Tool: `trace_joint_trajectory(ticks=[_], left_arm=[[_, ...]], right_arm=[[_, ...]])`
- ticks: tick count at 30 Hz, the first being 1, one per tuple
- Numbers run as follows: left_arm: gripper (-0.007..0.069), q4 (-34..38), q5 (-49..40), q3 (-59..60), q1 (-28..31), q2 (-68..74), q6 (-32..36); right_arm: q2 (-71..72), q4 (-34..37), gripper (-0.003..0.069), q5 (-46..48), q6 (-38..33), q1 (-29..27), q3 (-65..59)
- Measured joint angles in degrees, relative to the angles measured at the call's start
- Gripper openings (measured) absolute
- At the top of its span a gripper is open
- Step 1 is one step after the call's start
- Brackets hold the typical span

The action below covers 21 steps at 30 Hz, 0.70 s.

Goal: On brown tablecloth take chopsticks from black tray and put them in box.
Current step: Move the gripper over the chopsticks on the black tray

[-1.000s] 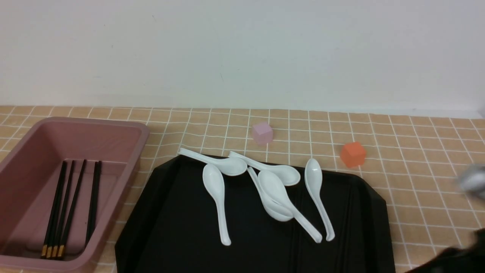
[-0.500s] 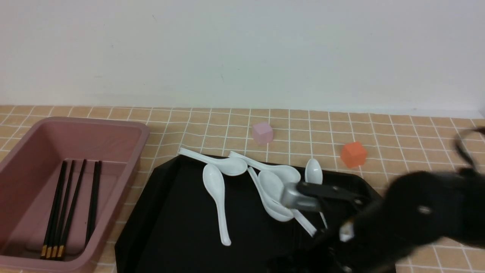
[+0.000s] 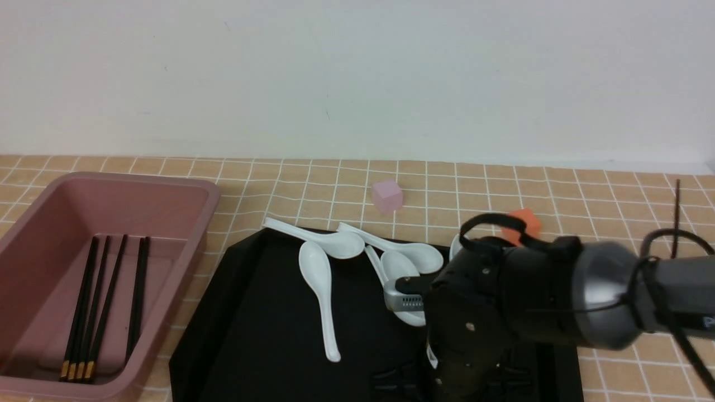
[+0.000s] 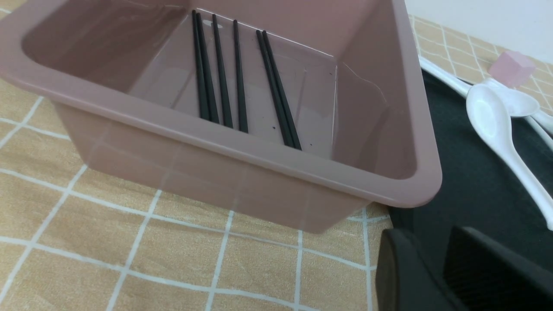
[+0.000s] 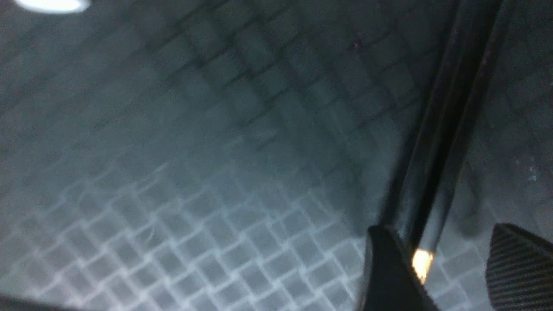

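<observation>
The black tray (image 3: 268, 335) lies on the brown tablecloth (image 3: 614, 223). The pink box (image 3: 139, 180) stands to its left and holds several black chopsticks (image 3: 106, 301) with gold tips; they also show in the left wrist view (image 4: 237, 86). My right arm (image 3: 503, 301) hangs low over the tray's front right. In the right wrist view my right gripper (image 5: 449, 268) is open, just above the tray floor (image 5: 173, 129), with the gold-tipped end of two chopsticks (image 5: 436, 142) between the jaws. My left gripper (image 4: 436, 242) is empty, jaws slightly apart, beside the box's near corner.
Several white soup spoons (image 3: 321, 279) lie across the tray's far half. A pink cube (image 3: 387, 195) and an orange cube (image 3: 525, 220), partly behind my right arm, sit on the cloth beyond the tray. A white wall closes the back.
My right arm has swung in from the right edge and come down over the tray's front right, now hiding two spoons. The box and its chopsticks have not moved.
</observation>
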<state>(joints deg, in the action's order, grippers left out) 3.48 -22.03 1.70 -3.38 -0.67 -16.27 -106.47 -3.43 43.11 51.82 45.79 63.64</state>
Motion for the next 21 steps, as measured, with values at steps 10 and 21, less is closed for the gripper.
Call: trace_joint_trajectory(ticks=[10,21], left_arm=[[0.017,0.0,0.0,0.0,0.0,0.0,0.0],[0.0184,0.0,0.0,0.0,0.0,0.0,0.0]], right_arm=[[-2.6,-0.8,0.0332,-0.1,3.8,0.0,0.8],[-3.0,-0.7,0.0143,1.3,3.9,0.0,1.4]])
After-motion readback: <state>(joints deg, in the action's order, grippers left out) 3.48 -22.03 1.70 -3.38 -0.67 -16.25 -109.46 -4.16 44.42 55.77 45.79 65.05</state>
